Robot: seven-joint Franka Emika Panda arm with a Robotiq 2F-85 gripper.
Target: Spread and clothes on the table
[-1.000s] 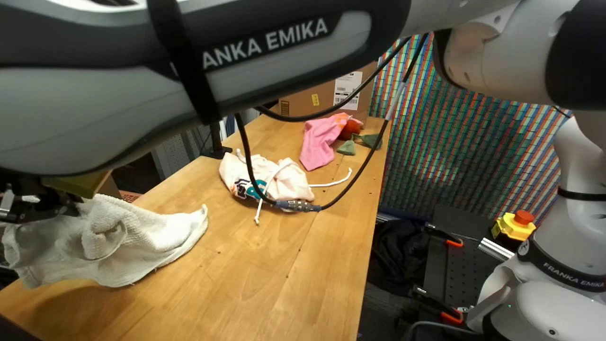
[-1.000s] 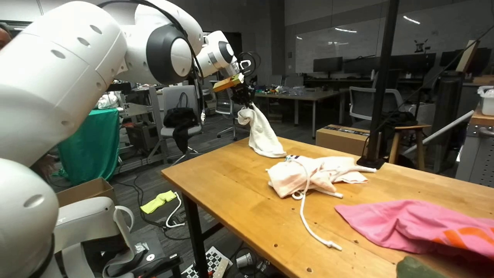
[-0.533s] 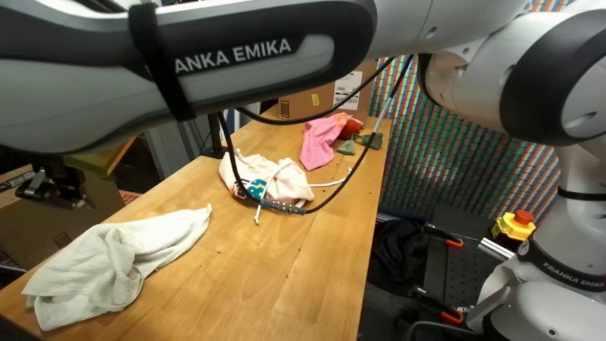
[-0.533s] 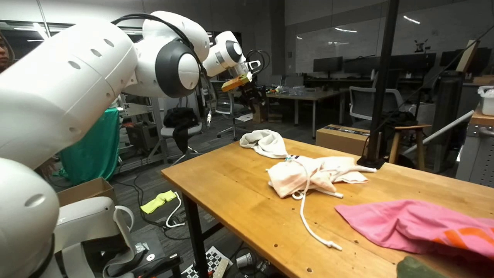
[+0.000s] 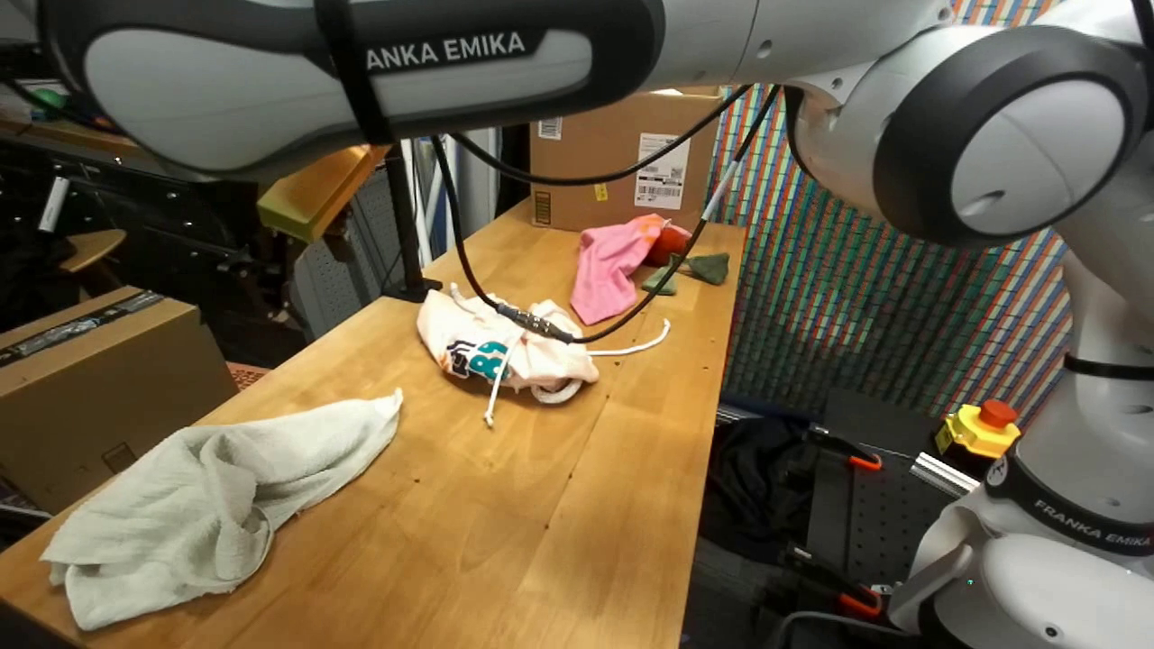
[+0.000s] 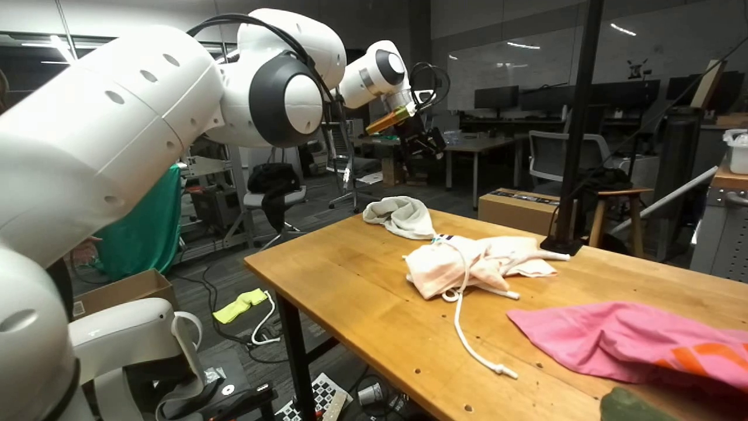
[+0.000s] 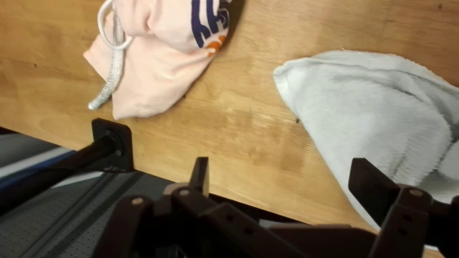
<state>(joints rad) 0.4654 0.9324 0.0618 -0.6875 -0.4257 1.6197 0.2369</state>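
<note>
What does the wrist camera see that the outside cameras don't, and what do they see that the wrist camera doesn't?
Only the wrist view: a clear look at the gripper from close up, open, with its jaws wide apart.

Only the exterior views: the bright pink cloth and the robot's big white arm, in both. A red button shows in an exterior view too.

Shared by the wrist view and both exterior views: the white cloth, the peach cloth, the white cord, the wooden table and the black post.

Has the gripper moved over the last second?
Yes. In an exterior view, the gripper has shifted toward the right of the picture, nearer the fixed black post.
</note>
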